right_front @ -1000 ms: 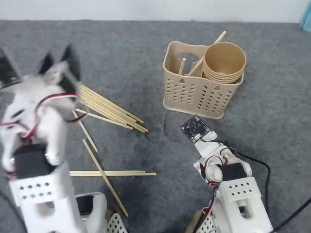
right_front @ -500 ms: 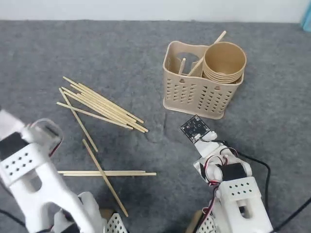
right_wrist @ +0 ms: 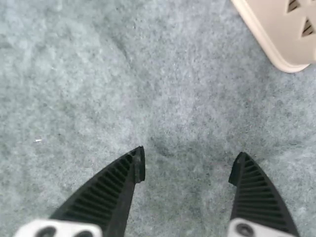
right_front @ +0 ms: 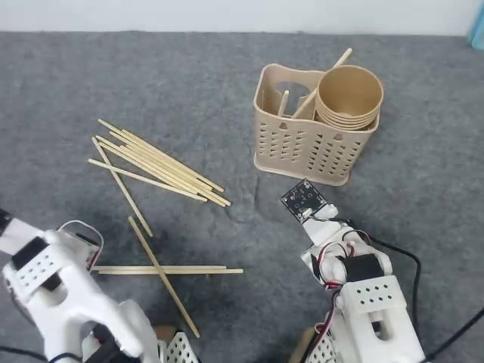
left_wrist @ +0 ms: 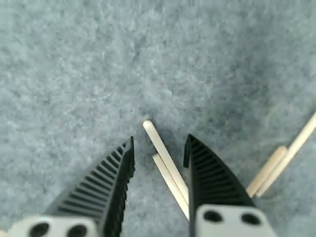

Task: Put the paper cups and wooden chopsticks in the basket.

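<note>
Grey tabletop carries the basket; stacked paper cups sit inside it; wooden chopsticks lie loose, apart from it; left end effector open, straddling two chopstick ends; right end effector open over tabletop near the basket's corner.

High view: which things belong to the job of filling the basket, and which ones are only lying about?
For the job:
- basket
- stacked paper cups, already in it
- chopsticks, loose on the carpet
- left tool, open around two of them

Lying about:
- black cable beside the right arm
- blue thing at the far corner
- grey carpet
</note>
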Robot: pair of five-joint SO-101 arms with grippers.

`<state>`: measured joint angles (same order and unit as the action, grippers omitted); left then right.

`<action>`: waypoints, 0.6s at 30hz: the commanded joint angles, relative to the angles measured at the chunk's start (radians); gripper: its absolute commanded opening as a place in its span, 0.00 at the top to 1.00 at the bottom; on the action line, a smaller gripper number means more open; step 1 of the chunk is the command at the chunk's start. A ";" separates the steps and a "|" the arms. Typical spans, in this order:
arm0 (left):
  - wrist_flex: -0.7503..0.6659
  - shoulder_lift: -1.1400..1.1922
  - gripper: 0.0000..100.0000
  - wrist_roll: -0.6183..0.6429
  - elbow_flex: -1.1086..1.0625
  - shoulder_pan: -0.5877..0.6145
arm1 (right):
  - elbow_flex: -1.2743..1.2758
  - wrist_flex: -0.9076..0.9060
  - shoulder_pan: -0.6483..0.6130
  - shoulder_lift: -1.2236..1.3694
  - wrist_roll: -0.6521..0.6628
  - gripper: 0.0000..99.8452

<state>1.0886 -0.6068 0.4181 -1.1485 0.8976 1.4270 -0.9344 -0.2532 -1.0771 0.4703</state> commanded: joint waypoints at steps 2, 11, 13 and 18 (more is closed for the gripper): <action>-0.038 0.005 0.84 0.009 -0.005 0.006 | -0.003 0.019 0.015 -0.021 -0.003 0.72; -0.080 0.008 0.85 0.009 -0.033 0.003 | -0.003 0.018 0.015 -0.021 -0.003 0.72; -0.107 0.008 0.85 0.009 -0.053 0.002 | -0.003 0.018 0.015 -0.021 -0.003 0.72; -0.114 0.008 0.85 0.009 -0.054 -0.002 | -0.003 0.018 0.013 -0.021 -0.003 0.72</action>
<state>0.9966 -0.6068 0.4242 -1.2037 0.9007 1.4270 -0.9344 -0.2532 -1.0771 0.4703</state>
